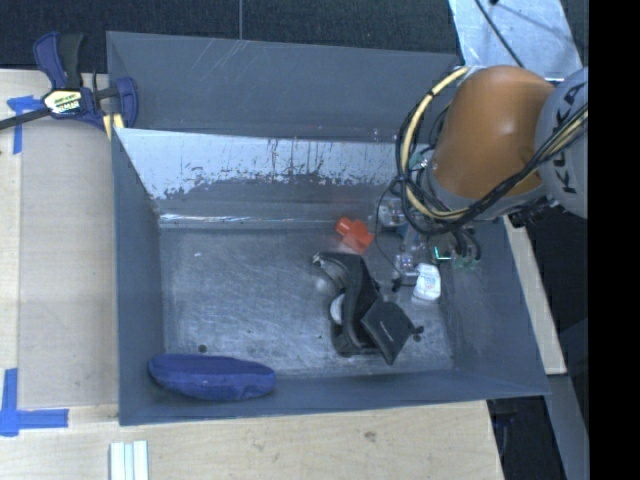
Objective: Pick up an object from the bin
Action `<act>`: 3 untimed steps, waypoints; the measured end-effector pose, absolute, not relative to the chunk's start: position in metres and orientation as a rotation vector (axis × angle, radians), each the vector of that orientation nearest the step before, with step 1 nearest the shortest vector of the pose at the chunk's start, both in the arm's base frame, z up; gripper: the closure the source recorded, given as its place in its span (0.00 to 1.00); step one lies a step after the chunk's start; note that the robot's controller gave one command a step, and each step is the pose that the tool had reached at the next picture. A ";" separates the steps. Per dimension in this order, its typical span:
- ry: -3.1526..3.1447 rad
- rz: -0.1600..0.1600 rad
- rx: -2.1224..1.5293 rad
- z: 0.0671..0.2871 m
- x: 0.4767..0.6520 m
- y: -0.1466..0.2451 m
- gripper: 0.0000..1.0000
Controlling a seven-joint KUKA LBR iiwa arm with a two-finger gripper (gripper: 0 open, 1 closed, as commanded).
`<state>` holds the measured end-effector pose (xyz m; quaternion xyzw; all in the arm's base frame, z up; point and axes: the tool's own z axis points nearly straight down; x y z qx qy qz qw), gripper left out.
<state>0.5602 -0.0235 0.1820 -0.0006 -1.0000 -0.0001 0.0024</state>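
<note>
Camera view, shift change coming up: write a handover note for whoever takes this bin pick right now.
Gripper: low over the right side of the bin, beside a small white piece, above a black heap; no grasp visible.
Small orange-red piece near the back wall; blue oblong pad at front left.
Done: gripper is down in the bin.
Left: grasp one thing and lift it out.
</note>
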 end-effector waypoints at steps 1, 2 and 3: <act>-3.105 0.003 0.474 0.075 0.505 -0.068 0.00; -3.109 0.003 0.478 0.077 0.506 -0.067 1.00; -3.116 0.007 0.498 0.216 0.546 -0.089 1.00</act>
